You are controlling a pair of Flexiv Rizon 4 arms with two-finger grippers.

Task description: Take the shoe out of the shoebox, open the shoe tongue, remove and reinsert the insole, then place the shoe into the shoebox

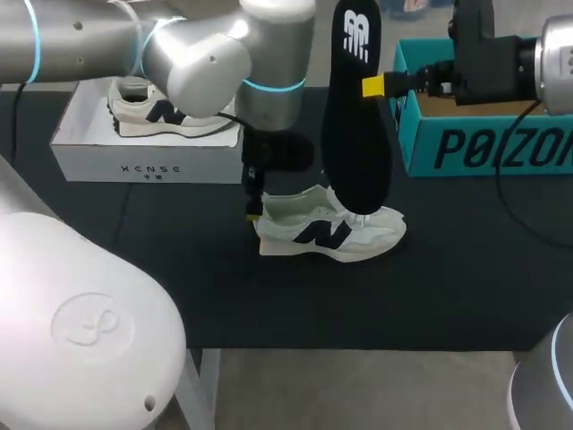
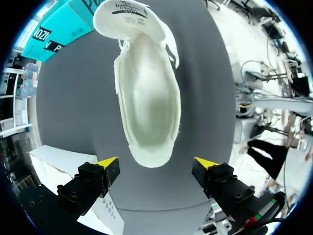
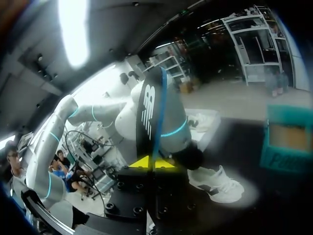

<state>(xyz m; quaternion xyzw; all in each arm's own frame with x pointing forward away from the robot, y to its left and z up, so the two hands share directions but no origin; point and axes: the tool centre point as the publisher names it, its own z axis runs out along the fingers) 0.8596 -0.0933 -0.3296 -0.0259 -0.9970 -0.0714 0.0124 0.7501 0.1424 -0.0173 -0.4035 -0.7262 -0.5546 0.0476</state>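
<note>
Dark matting covers the table (image 1: 448,296), and near its middle the pale shoe (image 1: 333,231) stands upright on its sole, out of any box, dark logo on its side. From above, the left wrist view looks straight into its mouth, with the tongue folded forward and the inside bare.

Over it the black insole (image 1: 351,125) hangs on end, its lower tip in the air, well above the shoe. The right gripper (image 1: 376,86) pinches the insole's edge near the top, both yellow tips pressed together on it in the right wrist view.

The left gripper (image 2: 156,164) sits low at the shoe's heel, its fingers (image 2: 108,162) spread wide, one on either side of the heel and clear of it.

At the left back of the table a white shoebox (image 1: 107,157) holds a second shoe (image 1: 166,115). At the right back stands an open teal box (image 1: 483,148).
</note>
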